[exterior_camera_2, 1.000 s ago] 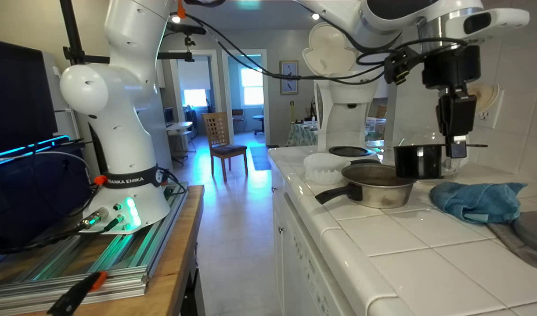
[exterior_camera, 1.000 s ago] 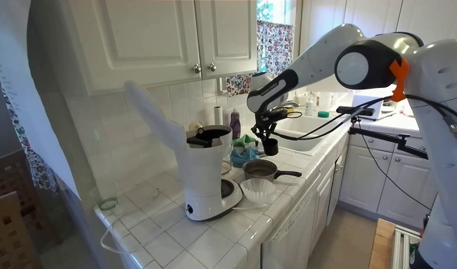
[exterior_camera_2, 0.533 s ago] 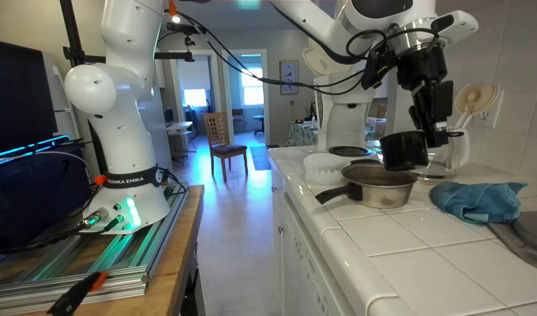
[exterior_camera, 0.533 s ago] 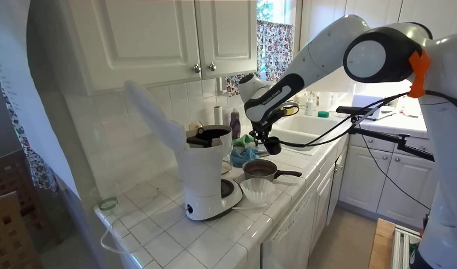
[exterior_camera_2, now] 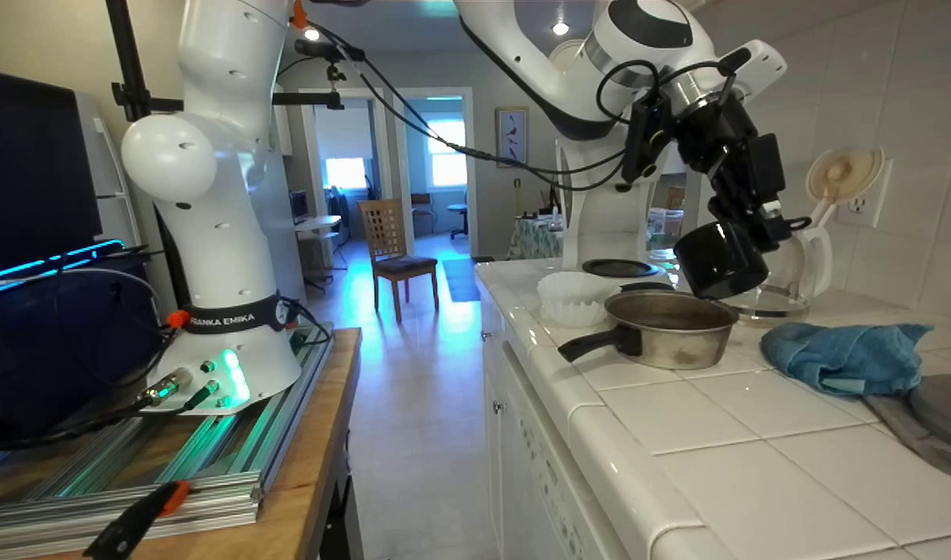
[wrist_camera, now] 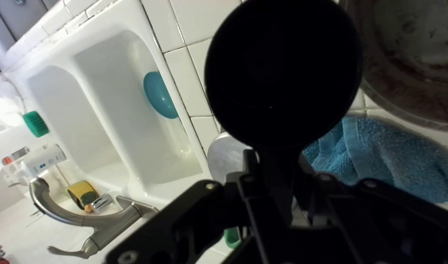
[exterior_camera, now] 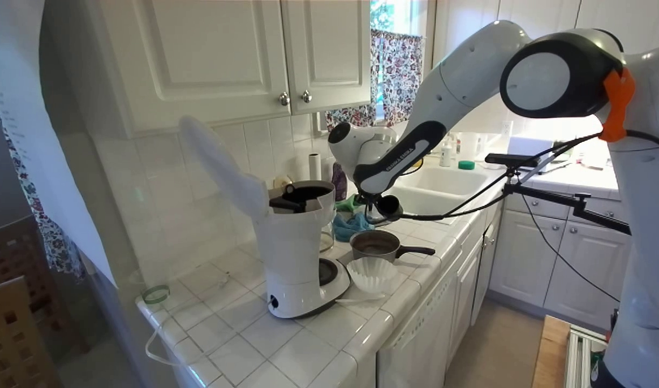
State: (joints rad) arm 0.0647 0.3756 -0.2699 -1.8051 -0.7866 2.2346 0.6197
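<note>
Hanging tilted above the counter (exterior_camera_2: 770, 420) near the pan (exterior_camera_2: 669, 346), a cup (exterior_camera_2: 716, 260) is being pinched by its handle (wrist_camera: 278, 154) in the gripper (wrist_camera: 277, 167); a bowl (wrist_camera: 159, 95) in the sink (wrist_camera: 104, 121) is being shown by the wrist view alone.

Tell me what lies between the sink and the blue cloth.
The wrist view shows white tile and a grey round object, partly hidden by the black cup.

The white-tiled surface (exterior_camera_2: 755, 467) supports a coffee maker (exterior_camera: 292, 264), a fluted white filter (exterior_camera: 371, 275), a saucepan (exterior_camera_2: 677, 346) and a crumpled blue cloth (exterior_camera_2: 844, 358).
</note>
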